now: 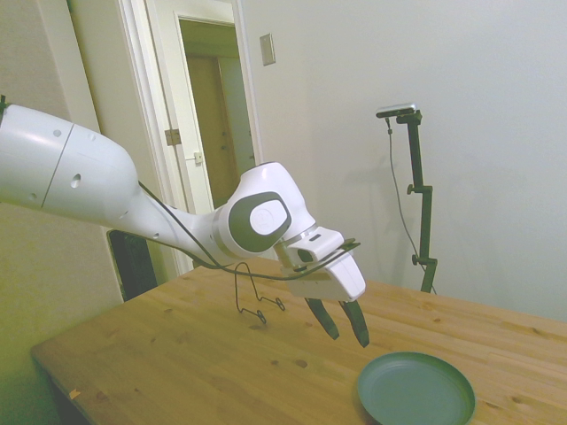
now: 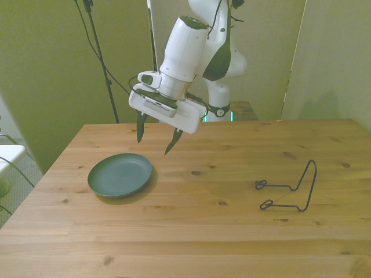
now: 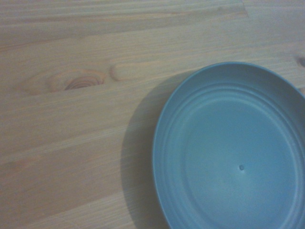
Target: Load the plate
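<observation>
Front view, near to far: the plate (image 2: 120,174) lies flat on the wooden table (image 2: 220,231) toward the front view's left, empty, rim up; the gripper (image 2: 155,141) hangs in the air beyond it at about 1 o'clock from the plate's centre, fingers spread wide and holding nothing. The wire rack (image 2: 290,188), likely the place to load into, stands well apart at 3 o'clock from the plate. Judgement: the coming move turns on dropping toward 7 o'clock to meet the plate's far rim; being round, it offers no long axis.

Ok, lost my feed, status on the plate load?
Claw open, empty, above table. Plate flat, untouched. Wire rack far off, nothing between.
</observation>
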Controlling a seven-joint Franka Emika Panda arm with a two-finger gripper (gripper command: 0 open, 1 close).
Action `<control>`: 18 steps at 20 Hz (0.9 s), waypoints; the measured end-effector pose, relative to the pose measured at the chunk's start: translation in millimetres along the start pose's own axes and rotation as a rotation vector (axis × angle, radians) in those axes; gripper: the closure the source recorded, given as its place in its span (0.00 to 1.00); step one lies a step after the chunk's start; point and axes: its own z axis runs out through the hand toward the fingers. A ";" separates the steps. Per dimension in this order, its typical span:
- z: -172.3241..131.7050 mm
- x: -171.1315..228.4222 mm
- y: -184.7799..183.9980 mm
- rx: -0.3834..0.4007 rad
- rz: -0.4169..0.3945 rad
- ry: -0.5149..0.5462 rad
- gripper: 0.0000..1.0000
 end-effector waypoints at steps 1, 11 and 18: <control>2.8 0.1 -3.0 0.002 0.007 0.001 0.00; 49.7 -1.0 -18.6 -0.039 0.013 -0.015 0.00; 69.1 -2.5 -15.4 -0.069 0.007 -0.026 0.00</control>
